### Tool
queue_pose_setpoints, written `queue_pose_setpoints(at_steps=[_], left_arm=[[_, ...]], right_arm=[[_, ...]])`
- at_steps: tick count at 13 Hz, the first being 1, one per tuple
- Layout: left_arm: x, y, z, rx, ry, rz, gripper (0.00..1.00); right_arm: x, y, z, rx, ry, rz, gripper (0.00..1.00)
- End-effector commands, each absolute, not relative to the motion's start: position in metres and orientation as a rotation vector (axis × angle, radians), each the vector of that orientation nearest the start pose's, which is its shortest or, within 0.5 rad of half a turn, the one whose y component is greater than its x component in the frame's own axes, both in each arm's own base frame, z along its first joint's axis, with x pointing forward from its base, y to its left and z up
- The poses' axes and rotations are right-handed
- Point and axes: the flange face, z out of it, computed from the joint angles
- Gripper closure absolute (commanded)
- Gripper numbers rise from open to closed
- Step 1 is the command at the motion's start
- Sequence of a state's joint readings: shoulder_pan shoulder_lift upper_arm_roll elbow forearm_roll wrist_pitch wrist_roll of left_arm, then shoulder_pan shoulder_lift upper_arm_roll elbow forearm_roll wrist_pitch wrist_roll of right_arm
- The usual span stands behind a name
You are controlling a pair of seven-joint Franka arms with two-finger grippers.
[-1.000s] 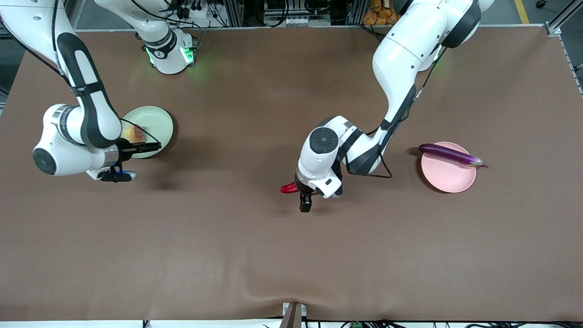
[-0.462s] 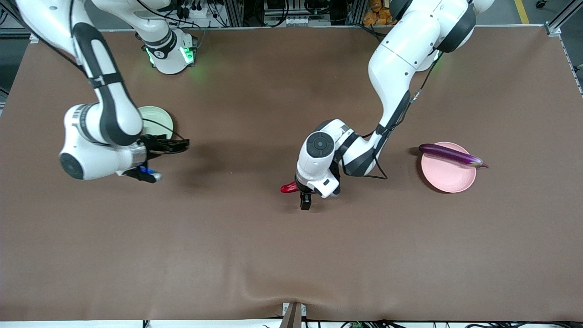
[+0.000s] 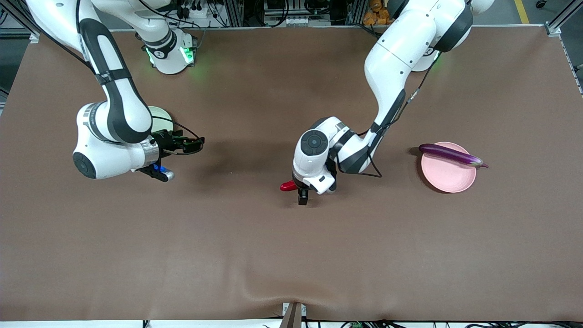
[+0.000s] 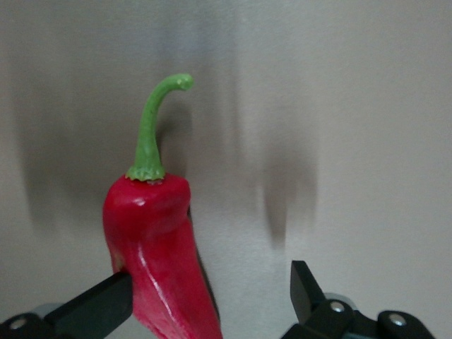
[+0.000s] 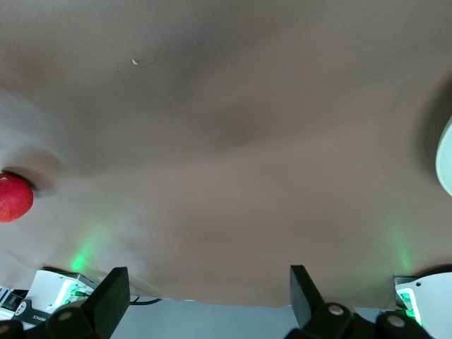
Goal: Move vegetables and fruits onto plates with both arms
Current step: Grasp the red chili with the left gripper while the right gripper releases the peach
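The red chili pepper [image 4: 152, 236] with its green stem lies on the brown table [image 3: 255, 255] near the middle. My left gripper [image 4: 212, 289] is low over it and open, with the pepper between the fingers and against one pad. From the front, the left gripper [image 3: 302, 196] covers all but the pepper's red tip [image 3: 288, 186]. The purple eggplant [image 3: 451, 155] rests across the rim of the pink plate [image 3: 448, 177]. My right gripper [image 3: 195, 145] hangs open and empty beside the pale green plate [image 3: 162, 119], which the right arm mostly hides. No fruit shows in the front view.
At the edge of the right wrist view, a round red thing [image 5: 14, 198] sits on the table; I cannot tell what it is. A pale plate rim [image 5: 446, 162] shows there too. Both arm bases stand along the table's robot edge.
The right arm has swung from over the green plate toward the table's middle, now covering the plate and the peach on it. The left gripper has sunk slightly lower around the chili.
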State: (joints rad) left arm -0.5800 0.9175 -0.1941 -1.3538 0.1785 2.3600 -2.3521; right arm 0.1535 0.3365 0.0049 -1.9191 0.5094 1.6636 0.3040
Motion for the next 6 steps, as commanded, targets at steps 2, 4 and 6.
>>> queue_pose_setpoints(at_steps=[2, 4, 6], left_arm=[[0.5473, -0.4996, 0.1922, -2.271, -2.220, 0.016, 0.00], [0.5457, -0.4974, 0.1909, -2.252, -2.202, 0.016, 0.00], [0.5451, -0.4956, 0.1894, -2.238, -2.194, 0.013, 0.00]], right_arm=[[0.5394, 0.1419, 0.3026, -2.600, 0.484, 0.945, 0.00], [0.5391, 0.1435, 0.3018, -2.602, 0.483, 0.946, 0.00], [0.5395, 0.1436, 0.3024, -2.602, 0.483, 0.944, 0.00]])
